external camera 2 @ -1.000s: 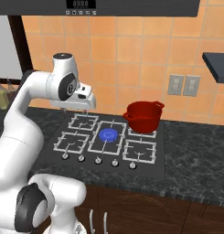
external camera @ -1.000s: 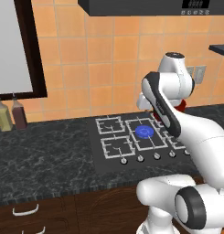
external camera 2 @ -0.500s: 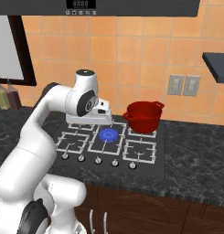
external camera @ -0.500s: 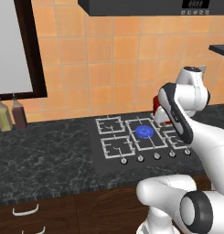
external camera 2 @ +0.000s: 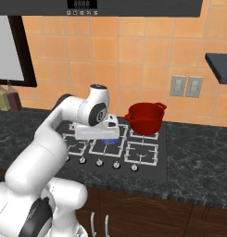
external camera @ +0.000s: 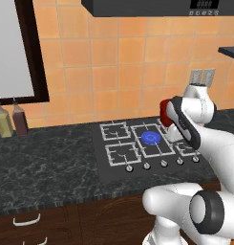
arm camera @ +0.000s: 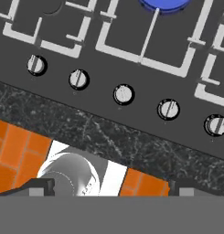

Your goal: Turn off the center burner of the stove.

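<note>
Gripper (external camera 2: 97, 133) poised above the stove (external camera: 111, 167), over the front edge by the knobs — finger spread impossible to tell. Best to come down squarely on the middle knob (arm camera: 124, 94) of the five along the near edge, jaws straddling its ridge, then twist. Middle knob's slot reads nearly head-on, direction unclear; its neighbours' slots run roughly toward the grates. Center burner mid-cooktop, blue disc showing — red pot (external camera 2: 146, 118) just beside it.

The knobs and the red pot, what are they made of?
The five knobs look like brushed silver metal: pale grey, round, each with a slot. The red pot looks like enamelled or painted metal, glossy and evenly red, though a rendered picture leaves that open. The stove top looks like smooth black glass or enamel.
</note>
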{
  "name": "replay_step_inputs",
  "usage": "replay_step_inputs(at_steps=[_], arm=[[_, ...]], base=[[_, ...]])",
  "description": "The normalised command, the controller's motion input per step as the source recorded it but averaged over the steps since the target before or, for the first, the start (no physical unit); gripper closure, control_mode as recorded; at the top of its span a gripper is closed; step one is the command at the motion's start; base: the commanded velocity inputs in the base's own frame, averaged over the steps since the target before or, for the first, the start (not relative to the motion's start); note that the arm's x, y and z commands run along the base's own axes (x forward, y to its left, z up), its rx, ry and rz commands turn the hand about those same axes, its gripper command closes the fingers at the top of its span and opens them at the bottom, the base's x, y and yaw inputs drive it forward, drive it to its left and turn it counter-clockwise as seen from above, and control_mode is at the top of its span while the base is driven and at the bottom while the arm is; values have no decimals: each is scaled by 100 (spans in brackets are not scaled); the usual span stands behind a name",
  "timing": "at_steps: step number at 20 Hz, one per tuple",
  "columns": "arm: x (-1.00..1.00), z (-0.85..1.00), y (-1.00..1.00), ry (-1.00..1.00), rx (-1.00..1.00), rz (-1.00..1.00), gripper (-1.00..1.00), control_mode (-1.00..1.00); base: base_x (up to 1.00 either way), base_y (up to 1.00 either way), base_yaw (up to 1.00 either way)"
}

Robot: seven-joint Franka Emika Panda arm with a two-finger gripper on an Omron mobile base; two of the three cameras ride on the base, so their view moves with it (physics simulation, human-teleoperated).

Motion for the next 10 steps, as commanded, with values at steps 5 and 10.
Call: replay_step_inputs(at_steps=[5,10], arm=[[0,-48,10,7,0,14,-100,-100],[4,-49,41,0,0,0,-100,-100]], base=[[0,0,0],[0,0,0]])
